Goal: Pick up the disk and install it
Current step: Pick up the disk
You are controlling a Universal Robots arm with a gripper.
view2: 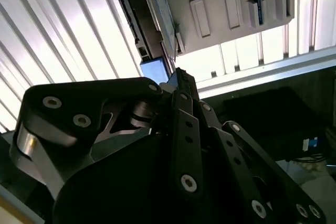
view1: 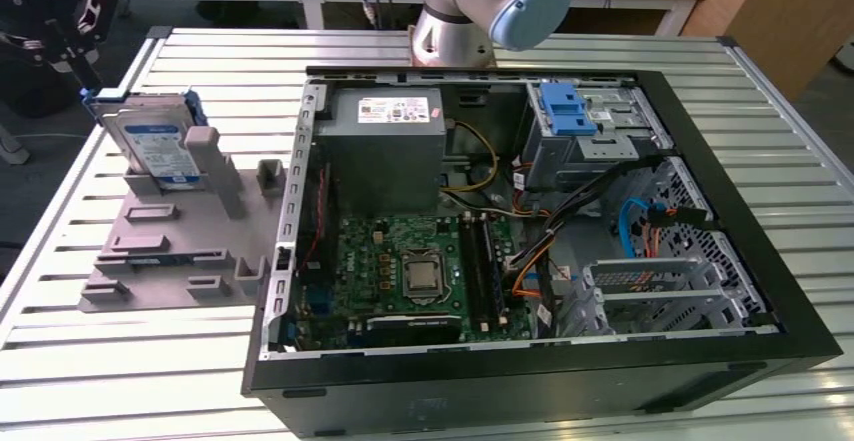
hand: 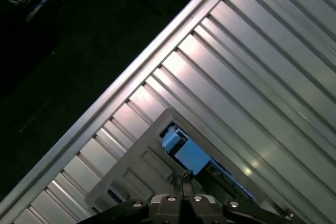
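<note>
Noted disk (view1: 158, 146) on edge in grey fixture (view1: 160, 251) by bench (view1: 67, 361) edge, exterior view's left. Found gripper (view1: 83, 81) just above, fingers together, grip on it unclear. Judged stiff, weighty, shock-sensitive; hold across framed edges.

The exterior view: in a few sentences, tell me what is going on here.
A robot arm has its claw at the upper blue edge of the disk, at the exterior view's left. The disk stands on edge in a grey holder on the slatted table, beside an open computer case. I cannot tell whether the claw grips it. The disk is not yet in the case.
</note>
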